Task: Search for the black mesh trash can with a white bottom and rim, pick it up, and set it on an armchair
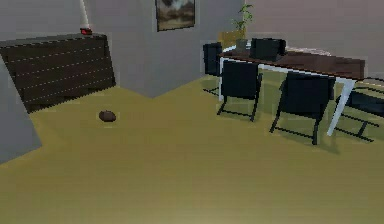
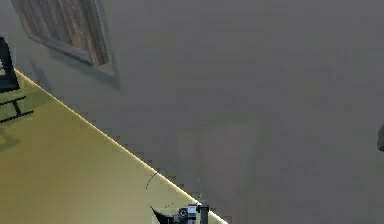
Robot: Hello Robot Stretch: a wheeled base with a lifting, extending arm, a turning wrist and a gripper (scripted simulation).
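My gripper (image 2: 156,200) sits low at the arm side view's bottom edge, its thin fingers (image 2: 149,184) curving over the line where the yellow floor meets a grey wall (image 2: 250,100). Only bare floor and wall lie behind its far end, so it holds nothing. Two small white squares (image 2: 189,212) mark the arm's end just right of it.
A dark wooden dresser (image 1: 60,68) with a small red thing (image 1: 87,31) on top stands at the forward view's left. A small brown blob (image 1: 108,116) lies on the floor. A dining table (image 1: 320,62) with black chairs (image 1: 240,82) is at the right. A wood-framed panel (image 2: 65,28) hangs on the wall.
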